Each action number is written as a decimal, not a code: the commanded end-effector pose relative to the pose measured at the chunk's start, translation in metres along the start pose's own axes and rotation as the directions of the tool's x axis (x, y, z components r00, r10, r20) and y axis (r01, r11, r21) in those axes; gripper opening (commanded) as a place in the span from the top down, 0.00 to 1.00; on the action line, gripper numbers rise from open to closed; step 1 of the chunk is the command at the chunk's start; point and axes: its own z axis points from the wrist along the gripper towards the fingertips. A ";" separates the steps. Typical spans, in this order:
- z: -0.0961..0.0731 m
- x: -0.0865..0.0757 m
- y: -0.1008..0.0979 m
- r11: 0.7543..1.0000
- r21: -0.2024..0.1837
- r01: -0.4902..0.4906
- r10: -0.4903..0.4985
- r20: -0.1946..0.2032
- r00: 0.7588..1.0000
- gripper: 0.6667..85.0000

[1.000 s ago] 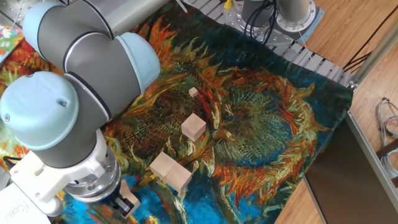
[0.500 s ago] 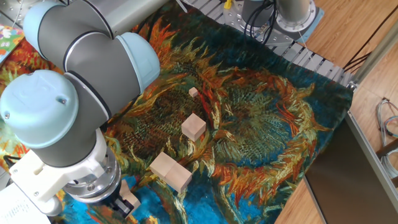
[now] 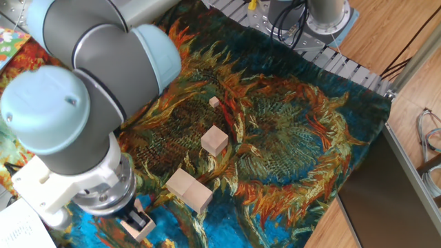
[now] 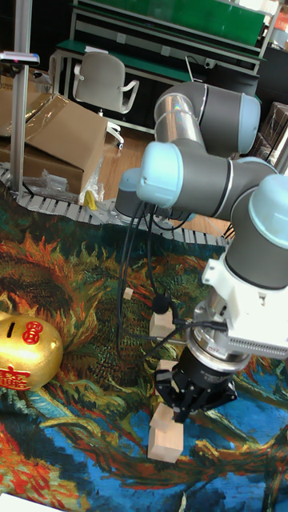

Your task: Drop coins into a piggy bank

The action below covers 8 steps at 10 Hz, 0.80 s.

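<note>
The gold piggy bank (image 4: 26,350) sits at the left edge of the tall view on the sunflower cloth (image 3: 296,138), while the gripper (image 4: 181,410), its finger spacing unclear, hangs above a wooden block (image 4: 166,439) lower centre.

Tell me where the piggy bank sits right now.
The piggy bank sits at the tall fixed view's left edge on the sunflower cloth, well left of the gripper.

You have one gold piggy bank (image 4: 24,348) in the tall fixed view and five pale wooden blocks in the fixed view: a tiny one (image 3: 214,102), a cube (image 3: 214,140), a longer block (image 3: 189,190), and two (image 3: 142,204) by the claw.
</note>
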 end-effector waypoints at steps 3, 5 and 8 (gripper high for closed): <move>-0.010 0.005 -0.006 1.000 -0.005 0.025 -0.025 0.000 1.000 0.99; -0.010 0.010 -0.022 0.998 0.019 0.054 -0.053 -0.006 0.999 0.99; -0.005 0.032 -0.085 0.987 0.001 0.160 -0.160 0.000 0.987 0.99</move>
